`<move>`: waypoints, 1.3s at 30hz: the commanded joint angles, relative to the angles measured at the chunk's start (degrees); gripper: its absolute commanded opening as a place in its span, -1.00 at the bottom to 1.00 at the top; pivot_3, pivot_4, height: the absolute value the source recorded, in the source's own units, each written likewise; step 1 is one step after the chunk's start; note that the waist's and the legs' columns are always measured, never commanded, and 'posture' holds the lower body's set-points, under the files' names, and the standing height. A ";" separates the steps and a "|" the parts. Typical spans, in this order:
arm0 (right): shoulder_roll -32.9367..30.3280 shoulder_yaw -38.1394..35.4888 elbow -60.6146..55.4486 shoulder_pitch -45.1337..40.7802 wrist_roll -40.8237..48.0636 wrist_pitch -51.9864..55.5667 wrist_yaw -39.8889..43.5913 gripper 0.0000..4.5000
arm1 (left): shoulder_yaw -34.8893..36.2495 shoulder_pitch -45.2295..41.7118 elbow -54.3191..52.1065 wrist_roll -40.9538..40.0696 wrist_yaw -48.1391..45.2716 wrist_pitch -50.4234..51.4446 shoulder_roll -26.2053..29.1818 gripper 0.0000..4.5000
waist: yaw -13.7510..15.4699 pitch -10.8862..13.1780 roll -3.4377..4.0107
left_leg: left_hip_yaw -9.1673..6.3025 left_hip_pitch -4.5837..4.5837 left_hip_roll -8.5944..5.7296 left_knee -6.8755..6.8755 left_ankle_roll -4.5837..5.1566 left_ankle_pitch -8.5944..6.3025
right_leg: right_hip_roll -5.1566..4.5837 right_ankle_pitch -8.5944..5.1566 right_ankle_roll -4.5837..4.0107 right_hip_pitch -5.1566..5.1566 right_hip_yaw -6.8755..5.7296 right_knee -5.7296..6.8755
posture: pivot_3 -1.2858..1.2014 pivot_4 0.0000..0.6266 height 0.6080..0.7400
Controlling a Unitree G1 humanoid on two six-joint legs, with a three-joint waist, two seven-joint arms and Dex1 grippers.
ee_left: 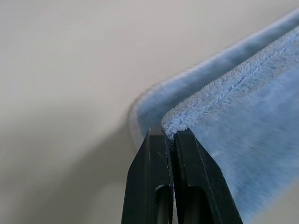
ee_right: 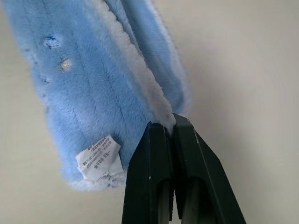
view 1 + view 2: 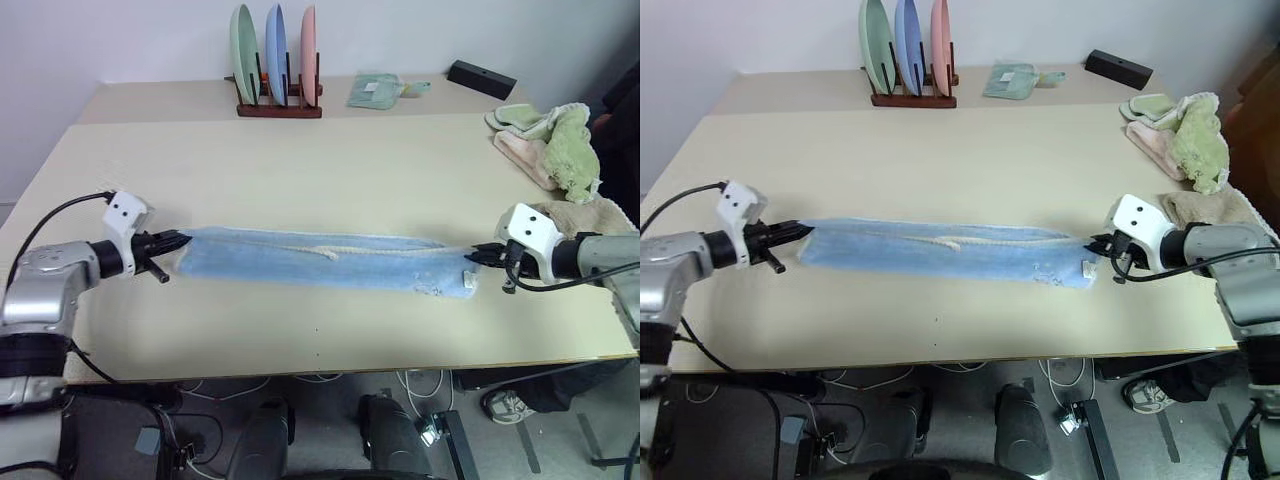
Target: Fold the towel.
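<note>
Two grippers, left gripper (image 3: 178, 240) and right gripper (image 3: 472, 257), jaws clamped on opposite ends of towel (image 3: 320, 258), stretched in front of plate rack (image 3: 279, 102). Grip only on thin edge; extra tension likely pulls corner free.

We see bare surface (image 3: 330, 180) on both sides of the stretched towel (image 3: 320, 260); a plate rack (image 3: 278, 100) and heaped towels (image 3: 550, 145) crowd its far and right edges.

You see the towel (image 3: 320, 260), light blue terry, folded into a long narrow strip stretched across the worktop (image 3: 300, 170), white tag (image 2: 99, 158) at its right end.
</note>
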 commanded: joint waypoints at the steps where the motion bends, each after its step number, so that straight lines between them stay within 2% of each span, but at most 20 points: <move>1: 1.06 -0.60 1.88 -1.70 -1.24 -1.57 -1.31 -0.98 | -0.91 -2.66 3.88 2.23 0.00 -2.09 -0.49 -1.00 | -0.11 0.00 0.00 | 0.00 0.00 0.00 0.00 0.00 0.00 | 0.00 0.00 0.00 0.00 0.00 0.01 | 0.03 -0.52 1.00; 10: 3.87 -1.27 3.14 -2.64 -2.21 -2.19 -4.11 -0.98 | -1.30 -2.61 6.26 3.06 -0.44 -1.72 -0.98 -1.00 | -0.18 0.00 0.00 | -0.01 0.02 0.00 0.01 0.00 0.00 | 0.00 0.01 0.01 -0.02 0.01 0.10 | 0.03 -0.52 1.00; 13: 4.65 -1.60 4.06 -3.95 -2.45 -1.73 -5.82 -0.62 | -0.47 -2.46 6.39 2.21 -0.33 -0.53 -1.05 -0.61 | -0.21 0.00 0.00 | -0.01 0.03 0.00 0.00 0.00 0.00 | 0.00 0.01 0.01 -0.02 0.01 0.11 | 0.03 -0.52 1.00; 14: 4.83 -1.74 4.24 -4.33 -2.52 -1.62 -6.43 -0.35 | -0.11 -2.44 6.32 2.08 0.03 -0.39 -1.06 -0.35 | -0.19 0.00 0.00 | -0.01 0.03 0.00 0.00 0.00 0.00 | 0.00 0.01 0.01 -0.02 0.01 0.11 | 0.03 -0.52 1.00; 15: 4.97 -1.86 4.36 -4.63 -2.53 -1.65 -6.93 -0.20 | 0.38 -2.59 6.37 2.00 0.73 -0.28 -1.16 -0.19 | -0.19 0.00 0.00 | -0.01 0.03 0.00 0.00 0.00 0.00 | 0.00 0.01 0.01 -0.02 0.01 0.11 | 0.03 -0.52 1.00; 16: 5.02 -1.96 4.34 -4.73 -2.47 -1.62 -7.29 0.04 | 0.76 -2.59 6.28 1.95 1.22 -0.19 -1.23 0.08 | -0.18 0.00 0.00 | -0.01 0.03 0.00 0.00 0.00 0.00 | 0.00 0.01 0.01 -0.02 0.01 0.11 | 0.03 -0.52 1.00; 17: 5.23 -2.07 4.70 -5.07 -2.81 -2.00 -8.38 0.24 | 1.65 -3.17 6.66 1.53 2.32 -0.05 -1.73 0.25 | -0.16 0.00 0.00 | -0.01 0.02 0.00 0.01 0.00 0.00 | 0.00 0.01 0.01 -0.02 0.01 0.11 | 0.03 -0.52 1.00; 20: 5.83 -2.10 5.90 -5.87 -3.76 -2.73 -11.25 0.27 | 4.20 -4.90 7.82 0.69 6.05 0.00 -3.41 0.96 | -0.14 0.00 0.00 | -0.02 0.03 0.00 0.01 0.00 0.00 | 0.00 0.01 0.01 -0.02 0.00 0.11 | 0.03 -0.52 1.00; 28: 7.87 -3.41 8.91 -6.68 -7.78 -2.40 -22.06 0.27 | 12.16 -12.26 18.85 1.16 29.32 -0.42 -9.97 0.96 | 0.07 -0.01 -0.02 | -0.06 0.02 -0.03 0.02 -0.01 0.01 | 0.00 0.06 0.10 -0.01 0.00 0.10 | 0.03 -0.52 1.00; 33: 6.54 -6.86 1.61 -1.83 -5.10 -0.02 -20.50 0.27 | 12.96 -9.94 14.82 -0.99 26.08 0.01 -10.36 0.96 | -0.09 -0.01 -0.02 | -0.07 0.01 -0.03 0.00 -0.02 0.02 | 0.00 0.06 0.11 -0.02 0.00 0.11 | 0.03 -0.52 1.00; 35: 6.15 -10.36 -3.28 0.67 -1.05 4.05 -18.42 0.27 | 13.20 -8.59 11.89 -1.73 23.56 -1.06 -9.61 0.96 | -0.05 -0.01 -0.02 | -0.07 0.01 -0.03 0.01 -0.03 0.02 | 0.00 0.06 0.11 -0.02 0.01 0.10 | 0.03 -0.52 1.00; 37: 6.98 -14.60 -9.52 3.42 5.83 10.61 -15.92 0.50 | 13.86 -7.53 8.45 -3.43 20.87 -0.66 -9.07 0.99 | -0.02 -0.01 -0.03 | -0.07 0.00 -0.03 0.01 -0.03 0.02 | 0.00 0.06 0.11 -0.01 0.01 0.11 | 0.03 -0.52 1.00; 39: 8.38 -18.80 -16.36 6.81 13.68 17.73 -14.17 0.86 | 13.10 -5.71 3.25 -4.70 17.44 -0.84 -8.92 1.00 | -0.02 -0.01 -0.03 | -0.09 0.00 -0.03 0.01 -0.03 0.02 | 0.00 0.06 0.10 0.00 0.00 0.10 | 0.03 -0.52 1.00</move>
